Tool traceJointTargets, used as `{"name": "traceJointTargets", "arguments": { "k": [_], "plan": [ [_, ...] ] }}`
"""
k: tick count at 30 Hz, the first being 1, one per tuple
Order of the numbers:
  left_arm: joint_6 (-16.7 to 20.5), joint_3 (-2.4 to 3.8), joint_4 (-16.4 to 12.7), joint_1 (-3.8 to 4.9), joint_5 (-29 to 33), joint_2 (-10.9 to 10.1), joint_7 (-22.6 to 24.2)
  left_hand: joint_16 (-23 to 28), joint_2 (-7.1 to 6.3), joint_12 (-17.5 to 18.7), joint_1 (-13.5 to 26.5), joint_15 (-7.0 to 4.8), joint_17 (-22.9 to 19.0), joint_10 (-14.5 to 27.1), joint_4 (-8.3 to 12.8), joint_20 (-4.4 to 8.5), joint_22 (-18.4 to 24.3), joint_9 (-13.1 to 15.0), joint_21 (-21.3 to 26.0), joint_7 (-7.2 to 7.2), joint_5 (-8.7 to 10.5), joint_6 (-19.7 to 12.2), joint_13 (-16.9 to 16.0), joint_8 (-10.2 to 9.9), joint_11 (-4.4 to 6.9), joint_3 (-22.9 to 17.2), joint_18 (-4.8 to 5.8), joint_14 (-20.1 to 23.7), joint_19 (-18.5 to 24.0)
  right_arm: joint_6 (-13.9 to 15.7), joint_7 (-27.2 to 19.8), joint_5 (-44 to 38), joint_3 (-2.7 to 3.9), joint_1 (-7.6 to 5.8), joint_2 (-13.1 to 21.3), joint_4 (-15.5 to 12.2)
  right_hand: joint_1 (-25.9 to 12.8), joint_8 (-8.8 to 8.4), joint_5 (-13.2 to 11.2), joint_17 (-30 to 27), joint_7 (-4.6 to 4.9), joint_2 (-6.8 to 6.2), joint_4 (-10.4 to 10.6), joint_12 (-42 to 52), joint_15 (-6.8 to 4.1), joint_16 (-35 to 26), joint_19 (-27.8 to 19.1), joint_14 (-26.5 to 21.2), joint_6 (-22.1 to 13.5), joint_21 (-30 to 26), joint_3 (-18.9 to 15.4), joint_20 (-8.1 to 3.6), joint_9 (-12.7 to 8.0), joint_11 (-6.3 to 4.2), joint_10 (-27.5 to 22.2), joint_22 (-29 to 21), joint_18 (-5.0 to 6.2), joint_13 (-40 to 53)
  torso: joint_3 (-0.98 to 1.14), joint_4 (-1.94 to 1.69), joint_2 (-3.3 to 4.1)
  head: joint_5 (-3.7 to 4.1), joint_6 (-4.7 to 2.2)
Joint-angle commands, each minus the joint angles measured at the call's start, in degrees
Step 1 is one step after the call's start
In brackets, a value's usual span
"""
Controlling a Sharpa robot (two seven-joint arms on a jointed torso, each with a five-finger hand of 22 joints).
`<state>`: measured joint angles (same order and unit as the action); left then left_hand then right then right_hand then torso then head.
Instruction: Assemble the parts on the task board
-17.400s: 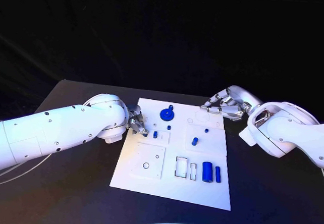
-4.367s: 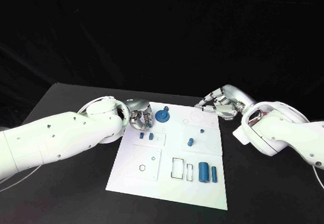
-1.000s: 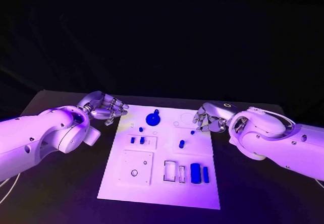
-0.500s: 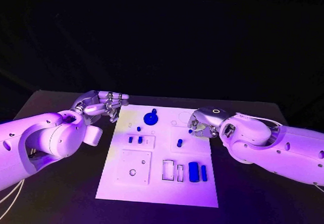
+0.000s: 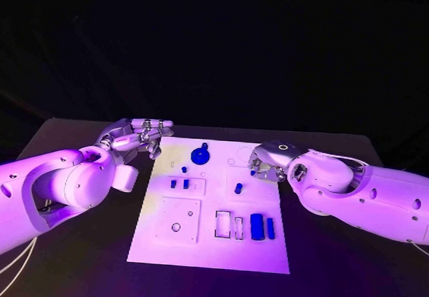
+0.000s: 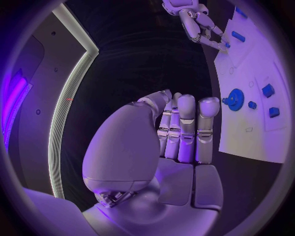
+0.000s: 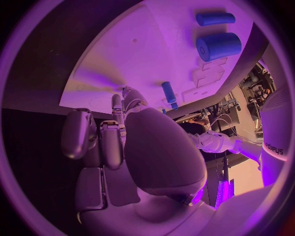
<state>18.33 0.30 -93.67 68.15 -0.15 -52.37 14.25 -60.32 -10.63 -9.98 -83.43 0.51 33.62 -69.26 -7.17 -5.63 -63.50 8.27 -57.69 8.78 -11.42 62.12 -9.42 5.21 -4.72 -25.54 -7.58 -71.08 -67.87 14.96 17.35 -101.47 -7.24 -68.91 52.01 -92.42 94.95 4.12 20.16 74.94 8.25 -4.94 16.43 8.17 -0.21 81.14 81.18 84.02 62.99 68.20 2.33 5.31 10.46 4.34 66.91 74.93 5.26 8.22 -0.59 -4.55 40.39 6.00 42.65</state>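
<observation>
Task board (image 5: 209, 252): lying flat at the middle of the black surface (image 5: 344, 262), long side running away from the robot.

Round blue part (image 5: 200, 157): sitting at the far end of the board, a short stem (image 5: 204, 146) standing up from it; also showing in the left wrist view (image 6: 235, 99).

Two small blue parts (image 5: 180, 184): standing side by side in a raised square on the board's left half, nearer than the round one.

Single blue peg (image 5: 238, 188): standing slightly tilted in the middle of the right half, just beside the right hand's fingertips; seen close in the right wrist view (image 7: 168, 92).

Thick blue cylinder (image 5: 256, 226) and thin blue bar (image 5: 270, 228): lying parallel at the near right, beside two rectangular outlines (image 5: 230, 225).

Left hand (image 5: 139, 137): hovering off the board's far left corner, above the surface, holding nothing; fingers lying straight and pressed side by side in the left wrist view (image 6: 184, 132).

Right hand (image 5: 266, 160): hanging over the far right part of the board, fingers curled downward; nothing appearing between them in the right wrist view (image 7: 117, 132), though the fingertips there are partly hidden, so probably empty.
</observation>
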Motion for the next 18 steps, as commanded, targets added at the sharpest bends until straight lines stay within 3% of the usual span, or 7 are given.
{"name": "traceJointTargets", "arguments": {
  "k": [1,13,18],
  "plan": [
    [-1.2,0.03,-0.2,0.01,1.4,0.0,1.2,0.2,0.33,-0.2,0.0,-0.08,0.0,0.5,0.3,-0.07,0.1,-0.1,0.4,0.22,-0.40,-0.2,-0.1,-0.3,0.02,0.3,-0.48,0.5,0.3,-0.8,0.7,-1.4,0.00,0.05,-0.3,0.3,0.5,-0.36,-0.3,2.5,-0.01,-0.25,0.0,-0.3,0.15,0.4,0.5,3.5,0.6,0.3,0.7,0.00,-0.1,0.06,0.5,6.0,-1.07,-0.2,0.07,0.04,-0.01,-0.05,0.03],
    [-1.3,0.03,-0.2,0.02,1.2,-0.1,0.7,0.2,0.42,-0.3,-0.1,-0.05,0.0,0.7,0.3,-0.08,0.2,-0.1,0.5,0.30,-0.42,-0.3,-0.2,-0.3,-0.04,0.3,-0.50,0.5,0.3,-1.0,0.1,-1.4,0.00,0.59,-1.5,1.1,-0.3,0.02,-0.1,2.7,-0.55,-1.17,-0.2,-0.4,-0.20,0.7,0.6,3.5,2.1,0.9,4.6,-0.15,-0.1,-0.41,2.3,6.7,-1.14,-1.1,0.11,0.04,0.05,-0.17,0.34],
    [-1.3,0.03,-0.2,0.02,1.1,-0.3,0.4,0.2,0.47,-0.3,-0.2,-0.03,-0.1,0.8,0.4,-0.10,0.3,-0.1,0.7,0.34,-0.43,-0.4,-0.2,-0.3,-0.08,0.3,-0.52,0.5,0.4,-1.5,0.0,-1.3,0.00,0.74,-1.6,1.1,-0.7,0.08,0.1,2.7,-0.76,-1.58,-0.3,-0.5,-0.37,0.8,0.7,3.5,2.7,1.3,5.8,-0.28,0.0,-0.60,2.9,7.0,-1.20,-1.3,0.03,0.07,0.01,-0.09,0.63]
  ]
}}
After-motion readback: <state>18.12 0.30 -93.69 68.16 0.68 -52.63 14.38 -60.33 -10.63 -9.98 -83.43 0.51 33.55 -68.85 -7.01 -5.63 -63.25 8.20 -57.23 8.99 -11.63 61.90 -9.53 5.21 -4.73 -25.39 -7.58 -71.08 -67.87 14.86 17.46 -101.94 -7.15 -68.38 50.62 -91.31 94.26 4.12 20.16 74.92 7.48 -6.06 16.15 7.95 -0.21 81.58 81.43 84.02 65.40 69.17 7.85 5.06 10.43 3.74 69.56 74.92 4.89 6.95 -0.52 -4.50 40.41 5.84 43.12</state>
